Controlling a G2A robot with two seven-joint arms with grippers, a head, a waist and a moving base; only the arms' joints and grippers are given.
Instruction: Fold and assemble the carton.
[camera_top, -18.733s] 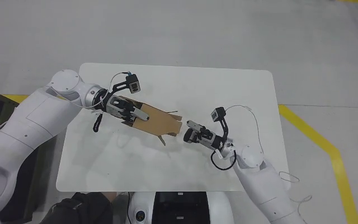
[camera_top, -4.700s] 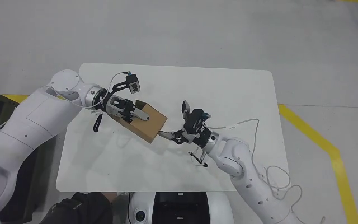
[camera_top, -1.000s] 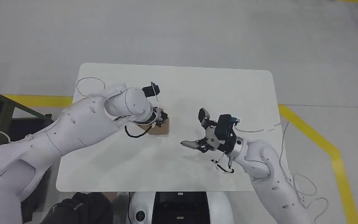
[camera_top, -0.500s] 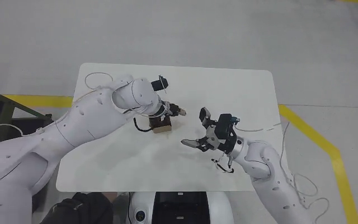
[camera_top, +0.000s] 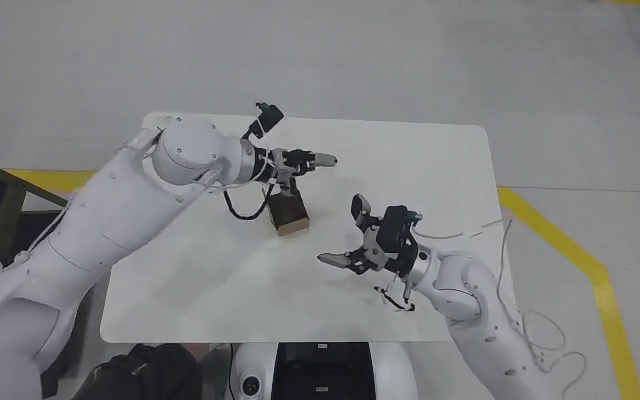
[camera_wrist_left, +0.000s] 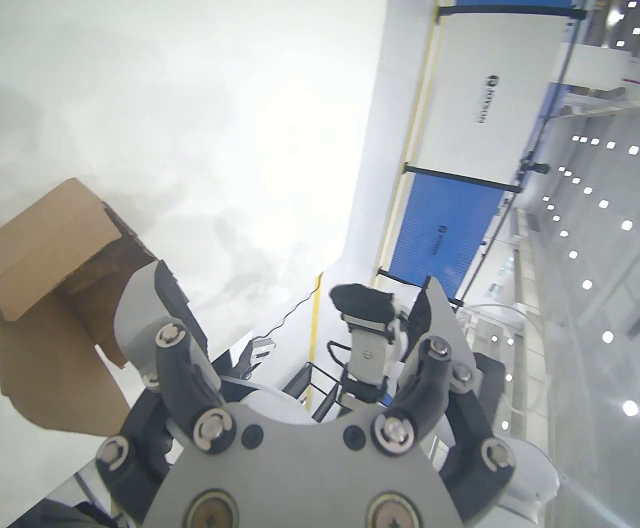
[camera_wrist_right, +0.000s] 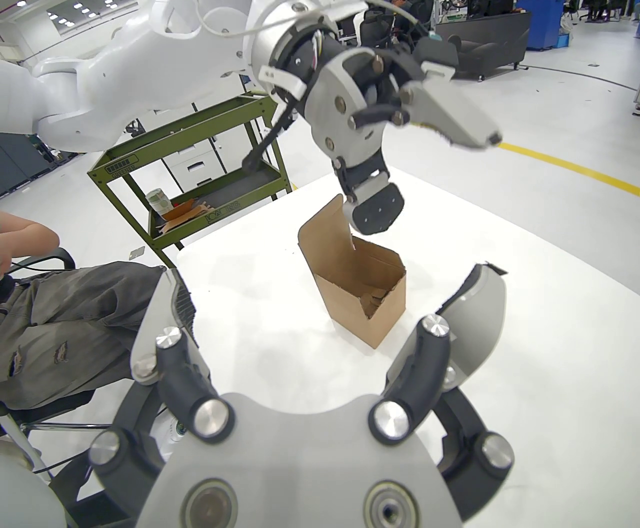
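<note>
The brown carton (camera_top: 288, 213) stands upright on the white table (camera_top: 430, 170), top open, one flap raised at its left side (camera_wrist_right: 325, 227). No finger touches it. My left gripper (camera_top: 303, 172) hovers just above and behind it, open wide, with one finger (camera_wrist_right: 460, 122) stretched sideways and the other pad (camera_wrist_right: 376, 207) hanging over the raised flap. In the left wrist view the carton (camera_wrist_left: 60, 280) lies beside my open left gripper (camera_wrist_left: 290, 300). My right gripper (camera_top: 340, 235) is open and empty a short way from the carton, facing it (camera_wrist_right: 330, 275).
A green cart (camera_wrist_right: 200, 165) with cardboard scraps stands beyond the table's edge. A seated person's leg (camera_wrist_right: 75, 310) is close to the near-left side. A thin cable (camera_top: 470, 232) trails from the right arm. Bare tabletop lies to the right and at the far side.
My left gripper has let go of the carton and swung toward the far side with its fingers spread. The carton now stands alone. The right gripper has barely shifted.
</note>
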